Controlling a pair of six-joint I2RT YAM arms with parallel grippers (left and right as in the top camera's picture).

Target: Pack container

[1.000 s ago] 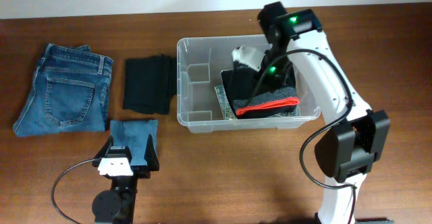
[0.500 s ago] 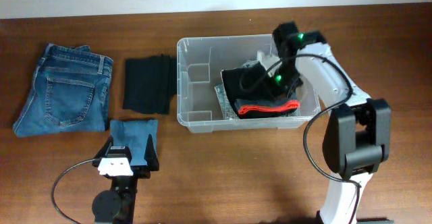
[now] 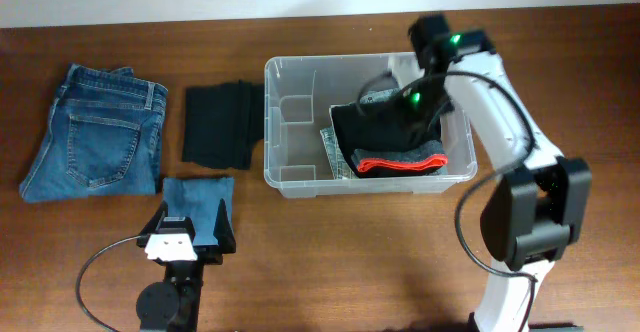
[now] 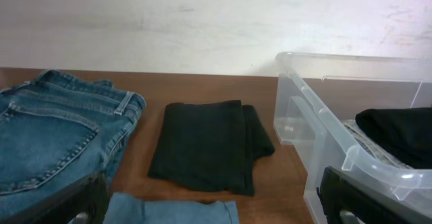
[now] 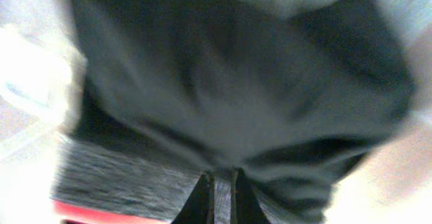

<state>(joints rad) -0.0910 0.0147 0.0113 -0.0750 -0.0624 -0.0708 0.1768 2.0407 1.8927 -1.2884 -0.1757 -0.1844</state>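
Note:
The clear plastic container [image 3: 290,122] stands at the table's middle; it also shows in the left wrist view [image 4: 317,116]. Inside it lies a stack of folded clothes with a red band [image 3: 395,160]. My right gripper [image 3: 415,102] is inside the container, shut on a black garment [image 3: 365,127] that lies over the stack. In the right wrist view the fingers [image 5: 223,190] pinch the dark fabric [image 5: 223,96]. My left gripper [image 3: 190,234] is open and empty, low over a folded light blue cloth [image 3: 200,197], with its fingers wide apart in the left wrist view [image 4: 216,207].
Folded blue jeans [image 3: 95,132] lie at the far left and a folded black cloth [image 3: 220,124] lies between them and the container. Both show in the left wrist view, jeans [image 4: 47,136] and black cloth [image 4: 202,143]. A pale wall runs behind the table.
My right gripper has moved right and lower into the container with the black garment, which now lies flatter over the stack. The container shifted slightly right. The left arm has not moved.

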